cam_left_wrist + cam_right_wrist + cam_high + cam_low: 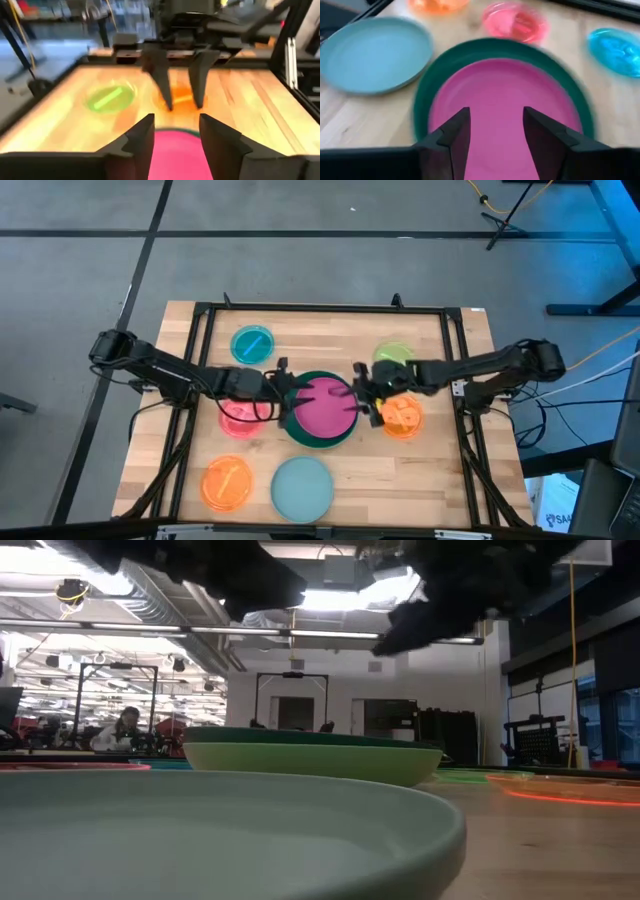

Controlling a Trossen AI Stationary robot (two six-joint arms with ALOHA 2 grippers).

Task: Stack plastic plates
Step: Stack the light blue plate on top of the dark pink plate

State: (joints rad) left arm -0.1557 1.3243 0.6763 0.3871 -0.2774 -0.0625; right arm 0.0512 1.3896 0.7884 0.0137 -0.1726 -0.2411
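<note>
A magenta plate [325, 406] lies inside a dark green plate [318, 440] at mid table. The low view shows the dark green plate [310, 737] resting in a mint green plate [310, 762]. My left gripper [290, 387] hovers open over the stack's left rim. My right gripper [357, 393] hovers open over its right rim, and the two face each other. In the left wrist view the open fingers [175, 135] stand above the magenta plate [177, 157]. In the right wrist view the open fingers [492, 130] stand above the magenta plate [505, 95] and the dark green rim [432, 80].
Around the stack lie single plates. A pale blue plate [302, 488] and an orange plate [228, 483] sit near the front edge. A red-pink plate [238, 417] is at left, a cyan plate [252, 343] far left, a lime plate [393, 355] far right, and an orange plate [403, 418] right.
</note>
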